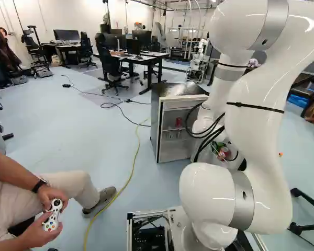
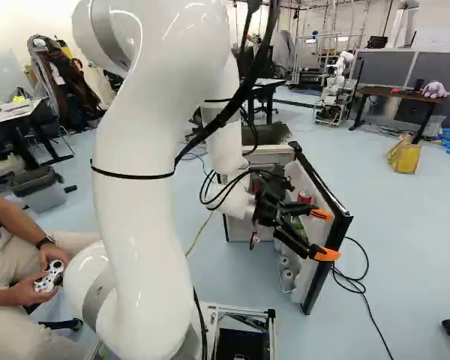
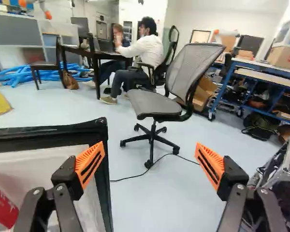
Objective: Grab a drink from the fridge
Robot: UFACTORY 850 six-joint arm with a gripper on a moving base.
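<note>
My gripper (image 2: 324, 235) is open with nothing between its fingers, at the open fridge door (image 2: 343, 225) in the right base view. A red can (image 2: 304, 196) stands in the door's inner shelves behind the fingers. In the left base view the fridge (image 1: 155, 120) stands ahead of the base, another red can (image 1: 178, 122) inside it; my arm hides the gripper there. The wrist view has the gripper (image 3: 150, 149) spread wide, the door's black edge (image 3: 100, 169) just behind one finger and a red drink (image 3: 1, 208) beyond that finger's outer side.
An office chair (image 3: 157, 104) stands beyond the gripper. Black cables (image 2: 360, 289) lie on the floor by the door, and a yellow cable (image 1: 134, 164) runs left of the fridge. Desks (image 1: 141, 60) are farther back; another robot (image 2: 334, 86) stands at the far side.
</note>
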